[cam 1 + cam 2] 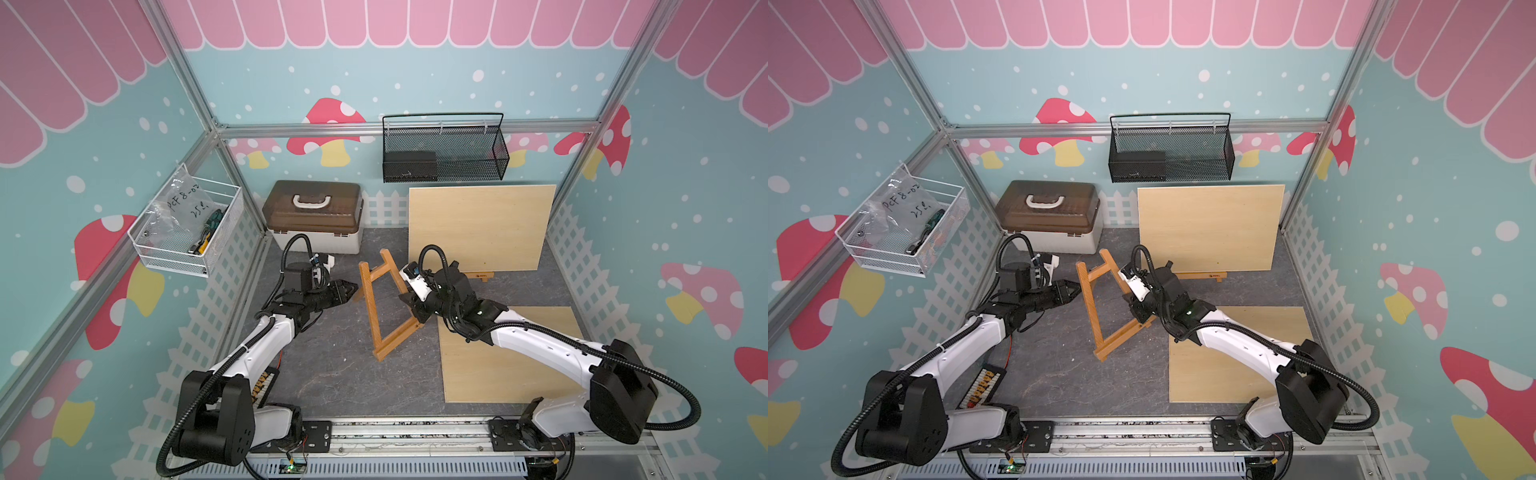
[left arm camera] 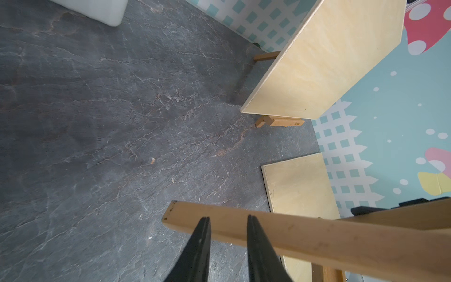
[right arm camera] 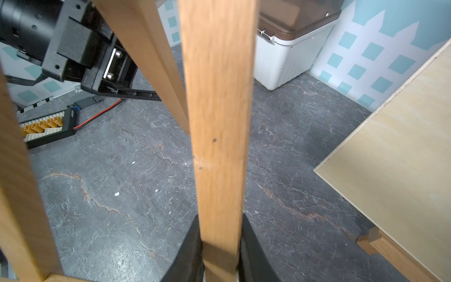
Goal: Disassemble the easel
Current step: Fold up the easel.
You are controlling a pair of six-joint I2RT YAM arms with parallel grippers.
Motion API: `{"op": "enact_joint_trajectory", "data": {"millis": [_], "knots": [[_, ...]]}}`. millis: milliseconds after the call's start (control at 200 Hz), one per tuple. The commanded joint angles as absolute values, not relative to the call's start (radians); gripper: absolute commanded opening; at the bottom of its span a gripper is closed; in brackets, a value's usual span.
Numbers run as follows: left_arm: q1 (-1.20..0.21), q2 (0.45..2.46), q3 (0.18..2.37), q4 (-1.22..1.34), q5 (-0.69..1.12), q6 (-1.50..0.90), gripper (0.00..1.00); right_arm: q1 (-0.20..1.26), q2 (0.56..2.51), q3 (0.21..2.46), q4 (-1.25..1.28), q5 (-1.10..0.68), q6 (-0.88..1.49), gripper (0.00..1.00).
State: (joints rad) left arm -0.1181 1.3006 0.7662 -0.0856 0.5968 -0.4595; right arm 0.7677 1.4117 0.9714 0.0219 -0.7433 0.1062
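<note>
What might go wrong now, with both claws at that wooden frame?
1. The right gripper clamps just one bar of the tilted easel; a pull could twist it loose.
2. The left gripper sits near a bar's end and its grip is unclear, so it might slide off.
3. The upright board stands close behind the right arm and could get knocked over.

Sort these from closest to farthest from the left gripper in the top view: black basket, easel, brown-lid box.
1. easel, right at the left gripper.
2. brown-lid box, just behind it.
3. black basket, high on the back wall.
</note>
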Motion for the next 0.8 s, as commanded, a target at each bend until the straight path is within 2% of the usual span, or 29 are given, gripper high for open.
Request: {"op": "enact_joint_trajectory", "data": {"millis": [0, 495, 795], "knots": [[-0.135, 1.324, 0.789, -0.051, 0.615, -0.439, 0.28, 0.778, 1.38, 1.004, 0.099, -0.75, 0.119, 0.21], [-0.339, 1.348, 0.684, 0.14, 0.601, -0.576, 0.23, 0.781, 1.431, 0.995, 0.181, -0.722, 0.15, 0.2], [-0.495, 1.364, 0.553, 0.306, 0.518, -0.683, 0.23, 0.782, 1.463, 0.839, 0.308, -0.649, 0.213, 0.2]]}}
